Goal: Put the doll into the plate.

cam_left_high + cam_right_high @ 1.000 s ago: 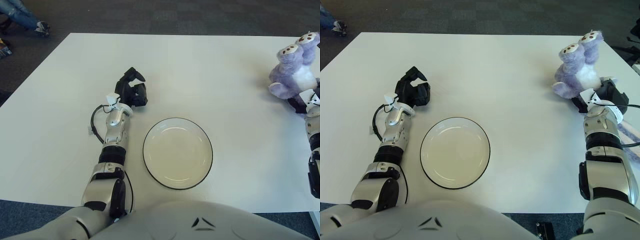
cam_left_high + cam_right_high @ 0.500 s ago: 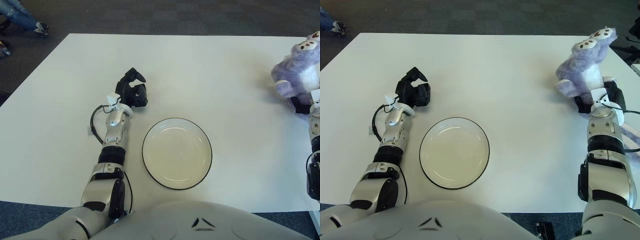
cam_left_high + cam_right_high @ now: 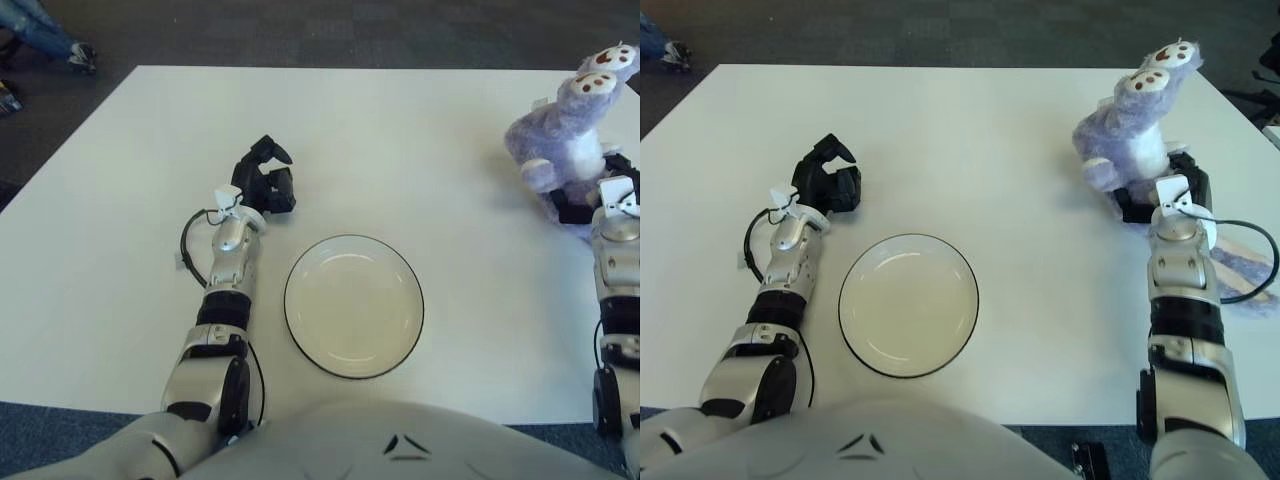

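Observation:
A purple and white plush doll (image 3: 1130, 130) is at the right side of the table, held in my right hand (image 3: 1162, 195), whose fingers are shut on its upper body. The doll is tilted, feet up toward the far right. It also shows in the left eye view (image 3: 570, 130). A white plate with a dark rim (image 3: 908, 242) lies on the table in front of me, well left of the doll. My left hand (image 3: 828, 180) rests on the table left of the plate, fingers curled and holding nothing.
The white table (image 3: 970, 130) ends close to the right of my right arm. The doll's purple ears and my right arm's black cable (image 3: 1240, 270) show by the right edge. Dark carpet lies beyond the far edge.
My right hand has carried the doll left, toward the plate, and the doll has tilted. The left arm has not moved.

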Robot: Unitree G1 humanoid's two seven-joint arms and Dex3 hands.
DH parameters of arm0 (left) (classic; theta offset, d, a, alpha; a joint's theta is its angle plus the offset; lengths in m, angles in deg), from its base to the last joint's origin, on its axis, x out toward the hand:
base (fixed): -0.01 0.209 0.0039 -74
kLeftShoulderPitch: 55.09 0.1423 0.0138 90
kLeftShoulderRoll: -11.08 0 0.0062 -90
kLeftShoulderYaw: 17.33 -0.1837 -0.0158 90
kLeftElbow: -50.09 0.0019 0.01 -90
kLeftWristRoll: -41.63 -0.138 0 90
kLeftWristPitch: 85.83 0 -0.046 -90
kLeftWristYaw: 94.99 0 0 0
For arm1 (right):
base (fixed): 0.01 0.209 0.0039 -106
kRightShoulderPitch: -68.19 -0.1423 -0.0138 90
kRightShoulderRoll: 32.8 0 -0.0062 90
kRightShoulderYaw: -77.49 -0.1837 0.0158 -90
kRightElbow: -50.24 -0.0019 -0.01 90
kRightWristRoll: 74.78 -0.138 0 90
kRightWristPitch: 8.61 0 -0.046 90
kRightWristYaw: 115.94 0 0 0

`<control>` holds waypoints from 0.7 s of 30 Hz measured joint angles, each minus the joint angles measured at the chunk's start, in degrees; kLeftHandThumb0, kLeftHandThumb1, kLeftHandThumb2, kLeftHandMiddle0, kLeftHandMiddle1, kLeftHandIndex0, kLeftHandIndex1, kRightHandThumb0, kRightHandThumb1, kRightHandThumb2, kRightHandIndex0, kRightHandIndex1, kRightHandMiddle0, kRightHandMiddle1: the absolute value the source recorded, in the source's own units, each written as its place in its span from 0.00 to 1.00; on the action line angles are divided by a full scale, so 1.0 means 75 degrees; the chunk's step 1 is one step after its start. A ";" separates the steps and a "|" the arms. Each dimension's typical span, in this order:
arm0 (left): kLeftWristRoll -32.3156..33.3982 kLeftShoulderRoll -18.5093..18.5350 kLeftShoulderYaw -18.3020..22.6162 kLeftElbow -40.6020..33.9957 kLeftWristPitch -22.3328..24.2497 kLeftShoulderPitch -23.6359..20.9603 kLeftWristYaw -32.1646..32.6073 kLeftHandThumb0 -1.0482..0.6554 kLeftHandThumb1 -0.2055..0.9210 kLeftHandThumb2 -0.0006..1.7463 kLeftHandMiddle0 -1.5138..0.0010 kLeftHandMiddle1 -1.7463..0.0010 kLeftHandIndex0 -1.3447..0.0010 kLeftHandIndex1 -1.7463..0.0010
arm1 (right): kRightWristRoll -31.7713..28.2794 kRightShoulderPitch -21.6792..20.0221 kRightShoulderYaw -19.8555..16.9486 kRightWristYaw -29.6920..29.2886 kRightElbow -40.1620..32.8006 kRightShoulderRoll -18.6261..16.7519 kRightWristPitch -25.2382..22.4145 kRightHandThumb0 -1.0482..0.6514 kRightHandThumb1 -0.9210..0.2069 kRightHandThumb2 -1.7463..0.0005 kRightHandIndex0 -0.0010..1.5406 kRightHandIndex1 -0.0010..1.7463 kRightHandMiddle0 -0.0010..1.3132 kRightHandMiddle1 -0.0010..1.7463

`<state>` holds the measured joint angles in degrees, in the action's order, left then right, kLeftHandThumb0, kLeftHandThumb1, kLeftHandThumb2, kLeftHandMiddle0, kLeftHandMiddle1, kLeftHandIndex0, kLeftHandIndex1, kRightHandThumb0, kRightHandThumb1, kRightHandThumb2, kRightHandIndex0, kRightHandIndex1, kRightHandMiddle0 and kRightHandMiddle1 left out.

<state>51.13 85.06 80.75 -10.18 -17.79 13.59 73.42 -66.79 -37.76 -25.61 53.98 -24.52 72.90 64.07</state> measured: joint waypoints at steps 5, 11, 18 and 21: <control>-0.0007 -0.0042 -0.0028 0.0004 -0.0006 -0.0003 0.0001 0.31 0.38 0.82 0.12 0.00 0.48 0.00 | 0.0036 0.0037 0.0022 0.0176 -0.0445 -0.0036 -0.0004 0.94 0.70 0.12 0.49 1.00 0.79 1.00; -0.0068 -0.0069 -0.0049 0.0006 -0.0006 -0.0016 0.0020 0.31 0.38 0.82 0.12 0.00 0.48 0.00 | 0.0047 0.0048 0.0089 0.0504 -0.1185 -0.0046 0.0010 0.94 0.70 0.12 0.49 1.00 0.80 1.00; -0.0154 -0.0076 -0.0075 0.0006 -0.0006 -0.0025 0.0089 0.31 0.37 0.83 0.13 0.00 0.48 0.00 | -0.0071 0.0175 0.0126 0.1081 -0.1731 -0.0080 0.0234 0.94 0.70 0.12 0.49 1.00 0.80 1.00; -0.0216 -0.0067 -0.0095 0.0007 -0.0006 -0.0021 0.0151 0.31 0.37 0.83 0.13 0.00 0.48 0.00 | -0.0083 0.0246 0.0152 0.1299 -0.2035 -0.0147 0.0215 0.94 0.70 0.12 0.50 1.00 0.80 1.00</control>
<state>49.51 84.55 80.03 -10.13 -17.84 13.43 74.55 -67.41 -35.91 -24.47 63.72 -39.78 71.80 65.68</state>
